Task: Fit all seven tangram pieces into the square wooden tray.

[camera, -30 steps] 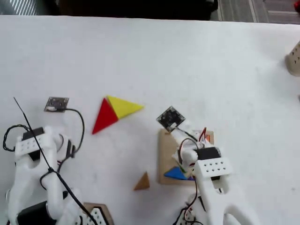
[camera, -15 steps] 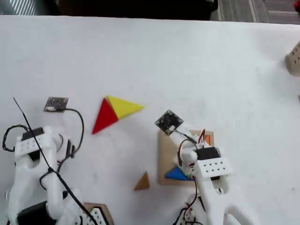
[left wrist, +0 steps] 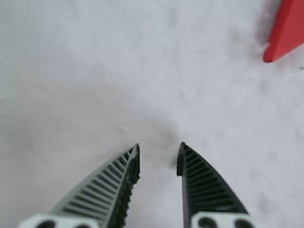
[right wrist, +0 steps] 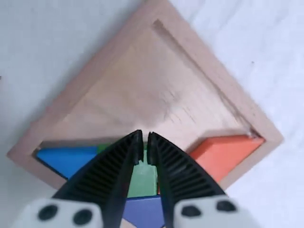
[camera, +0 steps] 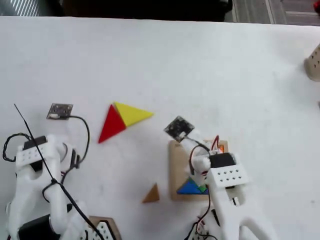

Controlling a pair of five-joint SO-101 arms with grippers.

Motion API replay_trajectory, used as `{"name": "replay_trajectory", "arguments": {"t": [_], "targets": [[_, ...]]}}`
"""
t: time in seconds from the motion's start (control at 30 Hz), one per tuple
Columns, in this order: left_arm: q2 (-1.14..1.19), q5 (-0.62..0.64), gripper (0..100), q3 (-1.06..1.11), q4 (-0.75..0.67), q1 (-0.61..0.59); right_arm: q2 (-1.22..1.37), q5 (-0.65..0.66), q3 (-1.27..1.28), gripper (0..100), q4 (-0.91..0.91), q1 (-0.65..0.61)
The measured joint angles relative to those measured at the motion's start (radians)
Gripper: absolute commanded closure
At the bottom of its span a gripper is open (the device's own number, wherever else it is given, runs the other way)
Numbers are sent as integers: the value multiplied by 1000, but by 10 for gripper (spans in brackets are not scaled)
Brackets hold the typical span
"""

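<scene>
While the right tool (right wrist: 145, 142) hangs over the tray (right wrist: 213, 75), tips almost pressed together and pinching nothing, the green piece (right wrist: 145, 178) lies beneath it, between the blue piece (right wrist: 64, 159) and the orange piece (right wrist: 221, 152). It looks like a nudge to settle the pieces in place, so more adjusting over the tray probably comes next. The high view shows them: the red triangle (camera: 111, 125) touching the yellow triangle (camera: 131, 113) at centre left, and the brown triangle (camera: 152, 193) at lower centre near the tray. The left tool (left wrist: 158, 156), spread, hovers over bare bench (left wrist: 95, 71).
</scene>
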Motion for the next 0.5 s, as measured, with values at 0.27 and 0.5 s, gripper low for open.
{"name": "replay_trajectory", "arguments": {"t": [0.27,0.5], "targets": [[0,0,861,0,0,0,0,-40,-21,981,2,109],[0,0,861,0,0,0,2,-44,34,979,-48,132]]}}
